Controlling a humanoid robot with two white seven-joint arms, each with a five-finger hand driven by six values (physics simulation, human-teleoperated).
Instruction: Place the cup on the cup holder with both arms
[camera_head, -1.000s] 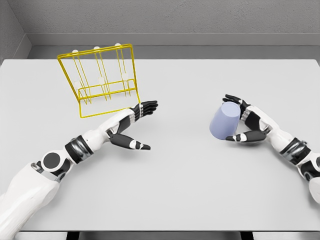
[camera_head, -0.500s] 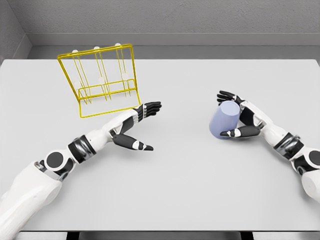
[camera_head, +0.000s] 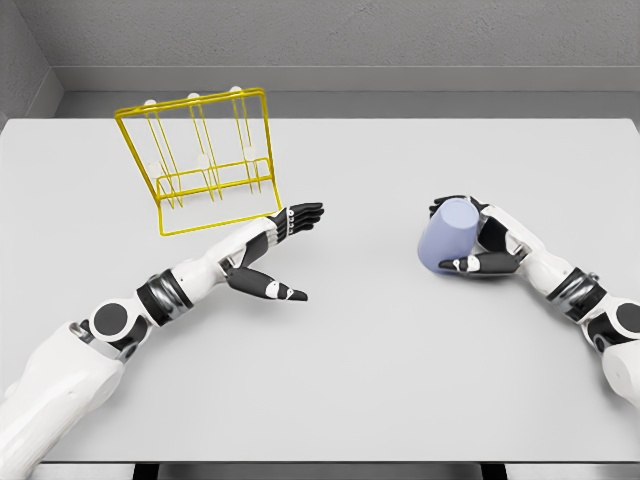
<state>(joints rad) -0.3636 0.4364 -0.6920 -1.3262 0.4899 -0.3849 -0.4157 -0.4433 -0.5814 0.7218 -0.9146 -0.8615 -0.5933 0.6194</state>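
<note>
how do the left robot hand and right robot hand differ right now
The left robot hand is open with fingers stretched flat and holds nothing; the right robot hand is curled around the pale blue plastic cup. The left one sits beside the yellow wire cup holder; the right one is far across the grey table from it. Both are white with black fingers, low over the table.

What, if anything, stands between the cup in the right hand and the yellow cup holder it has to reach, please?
Only the left hand does: open, it lies over the table just in front of the yellow cup holder, on the way from the cup gripped by the right hand. No other object shows between them.
</note>
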